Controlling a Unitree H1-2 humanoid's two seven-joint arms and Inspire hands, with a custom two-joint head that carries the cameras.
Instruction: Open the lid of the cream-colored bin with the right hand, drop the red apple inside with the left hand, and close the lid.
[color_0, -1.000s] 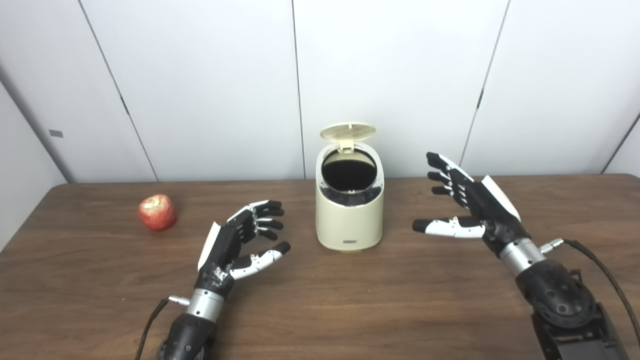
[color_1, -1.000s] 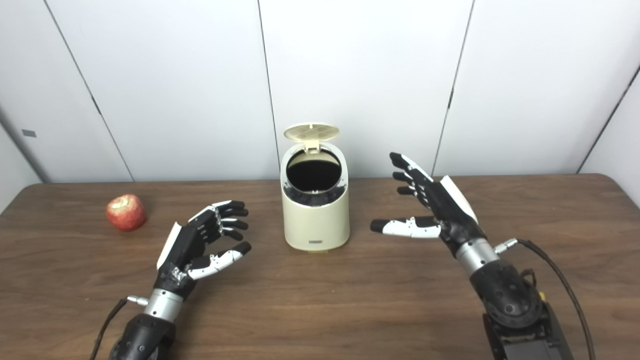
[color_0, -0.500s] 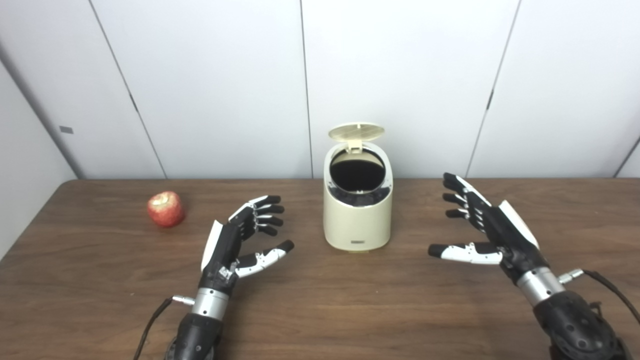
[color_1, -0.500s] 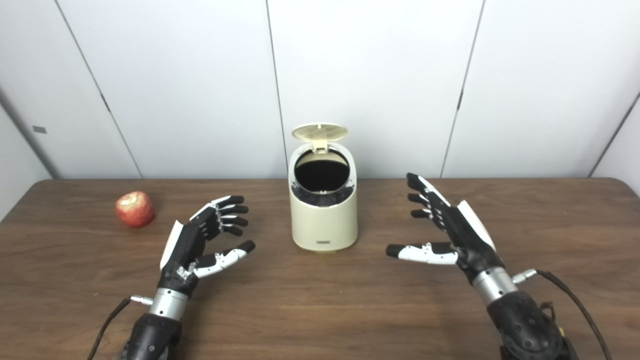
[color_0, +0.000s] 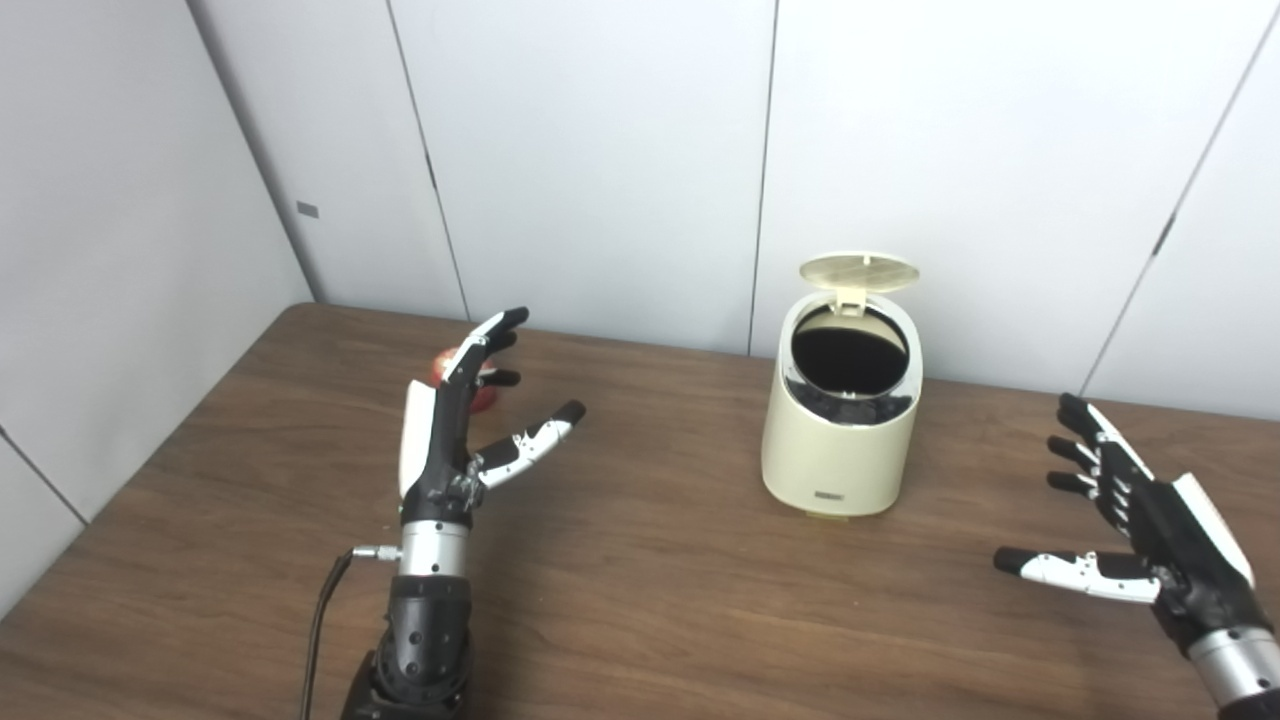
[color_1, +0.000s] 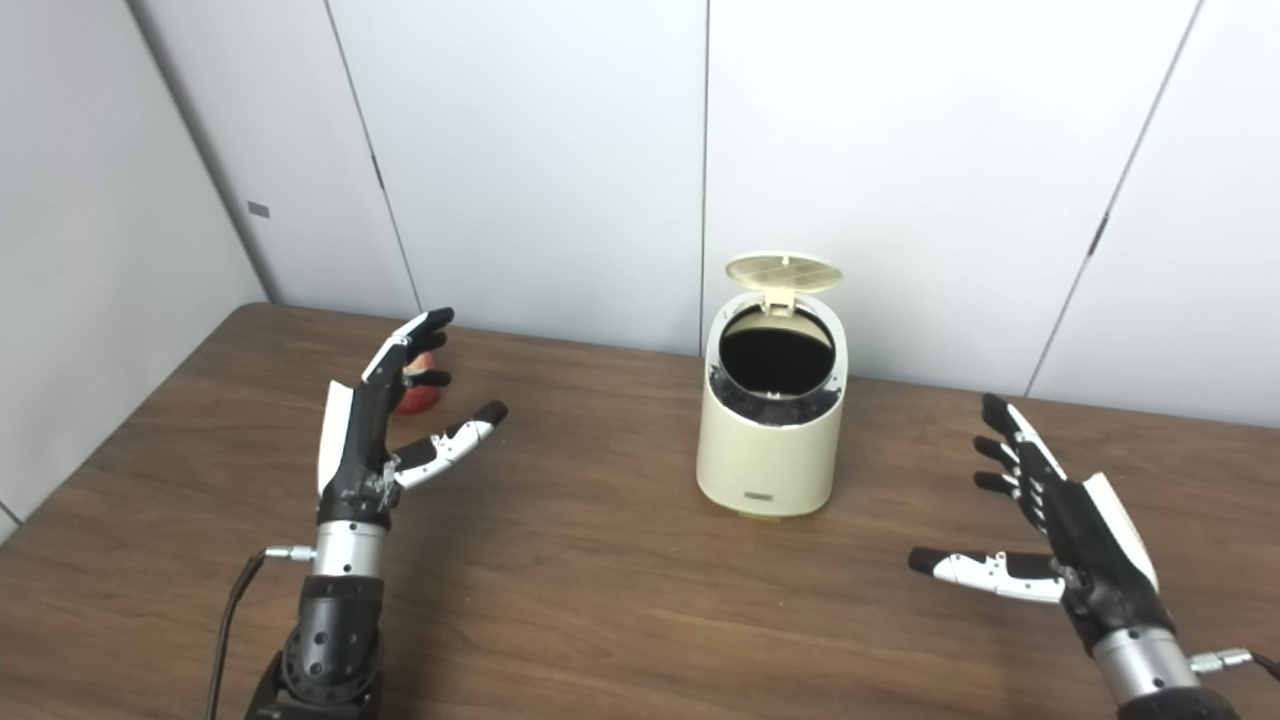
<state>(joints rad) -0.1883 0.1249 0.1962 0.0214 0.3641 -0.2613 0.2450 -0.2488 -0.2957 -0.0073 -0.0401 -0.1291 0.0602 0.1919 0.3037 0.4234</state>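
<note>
The cream bin (color_0: 840, 430) stands upright on the brown table (color_0: 640, 600), toward the far edge and a little right of the middle. Its round lid (color_0: 859, 272) is tipped up on the hinge at the back, so the dark mouth faces up and forward with nothing over it.

The apple (color_1: 418, 396) sits near the far left corner of the table, well apart from the bin. Only a sliver of red shows in either view, because the left hand (color_0: 455, 430) stands in front of it and its fingers (color_0: 487, 340) cover most of the fruit. Whether those fingers touch the apple cannot be told. The left hand is spread wide, thumb out toward the bin, and holds nothing.

The right hand (color_1: 1060, 530) hovers over the near right part of the table, clear of the bin, fingers fanned wide and thumb pointing left; it too is empty.

A thin cable (color_0: 320, 620) trails from the left wrist toward the near edge. Pale wall panels (color_0: 600, 150) stand behind the table and along its left side.
</note>
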